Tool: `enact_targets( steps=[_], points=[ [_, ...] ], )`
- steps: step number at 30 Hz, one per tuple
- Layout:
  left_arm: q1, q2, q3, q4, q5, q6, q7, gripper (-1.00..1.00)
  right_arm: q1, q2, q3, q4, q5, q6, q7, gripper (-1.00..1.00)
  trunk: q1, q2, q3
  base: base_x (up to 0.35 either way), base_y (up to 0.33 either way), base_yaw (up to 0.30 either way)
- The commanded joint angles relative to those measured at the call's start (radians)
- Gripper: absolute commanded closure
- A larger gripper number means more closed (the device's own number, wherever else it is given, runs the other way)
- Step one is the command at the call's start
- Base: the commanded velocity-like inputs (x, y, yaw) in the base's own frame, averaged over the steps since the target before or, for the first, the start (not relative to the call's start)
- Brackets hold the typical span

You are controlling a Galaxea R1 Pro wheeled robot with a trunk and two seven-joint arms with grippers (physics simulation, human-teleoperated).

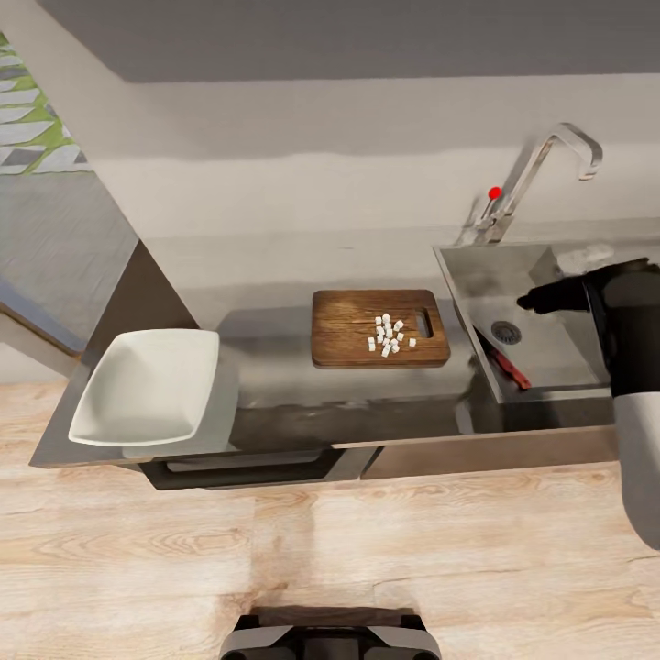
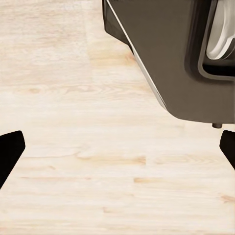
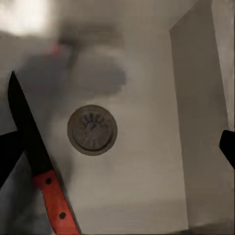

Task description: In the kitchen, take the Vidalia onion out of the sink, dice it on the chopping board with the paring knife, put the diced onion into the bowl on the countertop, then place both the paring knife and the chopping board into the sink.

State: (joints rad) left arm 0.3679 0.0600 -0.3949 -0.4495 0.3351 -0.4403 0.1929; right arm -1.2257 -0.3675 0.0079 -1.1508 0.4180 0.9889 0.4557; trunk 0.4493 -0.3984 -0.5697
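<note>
the paring knife point(image 3: 41, 171) lay in the sink point(image 1: 568, 353), right gripper point(image 3: 117, 152) spread empty above; diced onion point(image 1: 389, 335) needed tipping gently into the bowl point(image 1: 147, 385).

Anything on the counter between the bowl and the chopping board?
Head view: bare grey countertop between the bowl and chopping board; nothing sits there.

The grey counter point(image 1: 275, 403) carries a white bowl point(image 1: 147, 385) at its left end and a wooden chopping board point(image 1: 348, 335) near the sink point(image 1: 550, 353).
</note>
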Motion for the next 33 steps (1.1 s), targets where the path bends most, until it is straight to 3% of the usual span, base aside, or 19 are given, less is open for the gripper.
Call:
enact_targets(
  steps=[1,3,5,9,21,27,33],
  points=[
    [0.0,0.001,-0.009,-0.001,0.005,-0.002,0.008,-1.0,0.0,0.0,0.0,-0.036,0.009,0.003,0.011,-1.0,0.001,-0.002,-0.001,0.0,0.0,0.0],
    [0.0,0.001,-0.009,-0.001,0.005,-0.002,0.008,-1.0,0.0,0.002,-0.007,-0.091,-0.029,0.002,0.03,-1.0,0.001,-0.002,-0.001,-0.036,0.0,0.0],
    [0.0,0.001,-0.009,-0.001,0.005,-0.002,0.008,-1.0,0.0,0.002,-0.013,-0.109,-0.098,0.003,0.062,-1.0,0.001,-0.002,-0.001,-0.179,0.0,0.0],
    [0.0,0.001,-0.009,-0.002,0.005,-0.002,0.008,-1.0,0.0,0.004,-0.015,-0.111,-0.138,0.003,0.078,-1.0,0.001,-0.002,-0.001,-0.283,0.0,0.0],
    [0.0,0.001,-0.009,-0.003,0.005,-0.002,0.008,-1.0,0.0,0.006,-0.015,-0.065,-0.145,0.0,0.08,-1.0,0.001,-0.002,-0.001,-0.284,0.128,0.0],
    [0.0,0.001,-0.009,-0.005,0.004,-0.003,0.008,-1.0,-0.001,0.046,-0.015,-0.065,-0.144,-0.001,0.072,-1.0,0.001,-0.002,-0.001,-0.11,0.108,-0.003],
    [-0.002,0.001,-0.009,-0.006,0.004,-0.003,0.008,-1.0,0.0,0.053,-0.016,-0.066,-0.143,0.0,0.069,-1.0,0.001,-0.002,0.006,-0.006,0.005,-0.051]
  ],
)
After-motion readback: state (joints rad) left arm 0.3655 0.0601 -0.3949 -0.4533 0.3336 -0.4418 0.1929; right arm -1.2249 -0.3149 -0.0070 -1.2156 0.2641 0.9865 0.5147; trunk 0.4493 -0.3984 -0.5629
